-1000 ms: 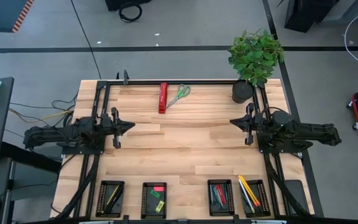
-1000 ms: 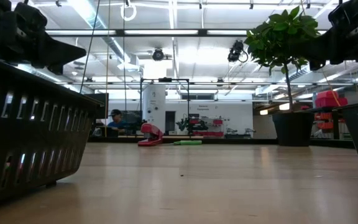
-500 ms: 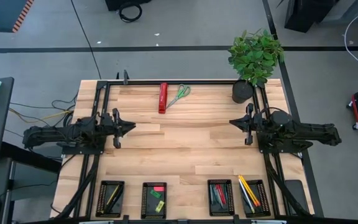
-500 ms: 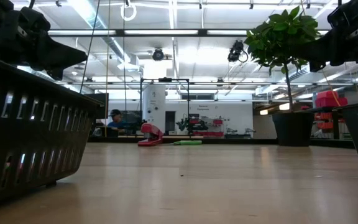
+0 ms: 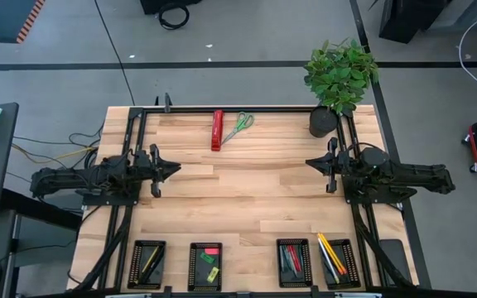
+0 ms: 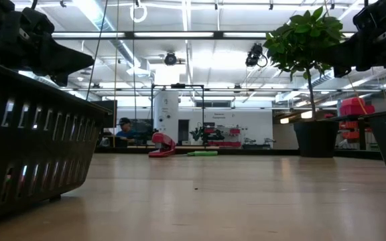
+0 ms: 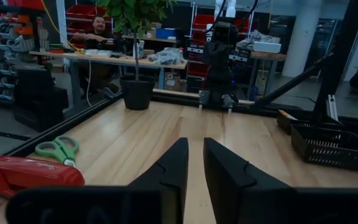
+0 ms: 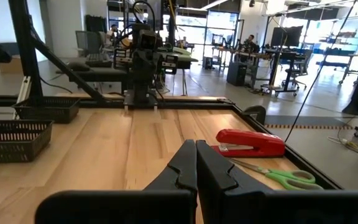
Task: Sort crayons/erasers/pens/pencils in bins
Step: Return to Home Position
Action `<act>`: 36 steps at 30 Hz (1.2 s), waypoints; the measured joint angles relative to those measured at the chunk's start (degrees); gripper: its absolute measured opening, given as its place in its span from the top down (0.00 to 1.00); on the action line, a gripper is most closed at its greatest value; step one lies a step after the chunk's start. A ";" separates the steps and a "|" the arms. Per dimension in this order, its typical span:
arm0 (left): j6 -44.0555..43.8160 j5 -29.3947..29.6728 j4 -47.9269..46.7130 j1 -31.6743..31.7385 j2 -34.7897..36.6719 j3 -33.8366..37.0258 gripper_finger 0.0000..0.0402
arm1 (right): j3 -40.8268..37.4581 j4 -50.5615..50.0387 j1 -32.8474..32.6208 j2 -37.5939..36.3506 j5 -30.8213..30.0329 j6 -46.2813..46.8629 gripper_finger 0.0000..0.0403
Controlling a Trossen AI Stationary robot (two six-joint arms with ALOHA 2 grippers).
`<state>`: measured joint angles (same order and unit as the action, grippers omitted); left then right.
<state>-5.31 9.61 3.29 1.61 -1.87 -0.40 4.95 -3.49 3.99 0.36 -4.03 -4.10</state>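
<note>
Four black bins stand in a row at the table's near edge. The leftmost bin [image 5: 146,263] holds dark pens and a yellow one. The second bin [image 5: 205,265] holds pink, green and yellow erasers, the third [image 5: 293,263] red crayons, and the rightmost [image 5: 334,261] yellow and orange pencils. My left gripper [image 5: 177,169] [image 7: 196,162] hangs level above the table's left side, far from the bins, its fingers a narrow gap apart with nothing between them. My right gripper [image 5: 308,163] [image 8: 196,163] hangs level above the right side, shut and empty.
A red stapler [image 5: 216,130] and green-handled scissors [image 5: 238,126] lie near the far edge. A potted plant [image 5: 338,83] stands at the far right corner. Bare wood spreads between the two arms. A person [image 7: 98,28] sits at a desk beyond the table.
My left gripper's fingers have parted a little while the arm stays in place. Nothing on the table has moved.
</note>
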 joint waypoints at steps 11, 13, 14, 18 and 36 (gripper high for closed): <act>0.01 0.00 -0.04 0.00 0.00 0.00 0.87 | 0.00 0.00 0.00 -0.01 0.00 0.00 0.98; 0.02 0.00 -0.04 0.00 0.01 0.00 0.86 | 0.00 0.00 0.00 -0.01 0.00 0.00 0.98; 0.02 0.00 -0.04 0.00 0.01 0.00 0.86 | 0.00 0.00 0.00 0.00 0.00 0.00 0.98; 0.08 0.00 -0.05 0.00 0.00 0.00 0.85 | 0.00 0.00 0.00 0.00 0.00 0.00 0.98; 0.07 0.02 -0.09 0.00 0.01 0.00 0.85 | 0.00 0.00 0.00 0.00 0.00 0.00 0.98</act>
<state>-5.24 9.63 3.20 1.61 -1.86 -0.40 4.95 -3.49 3.99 0.36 -4.03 -4.10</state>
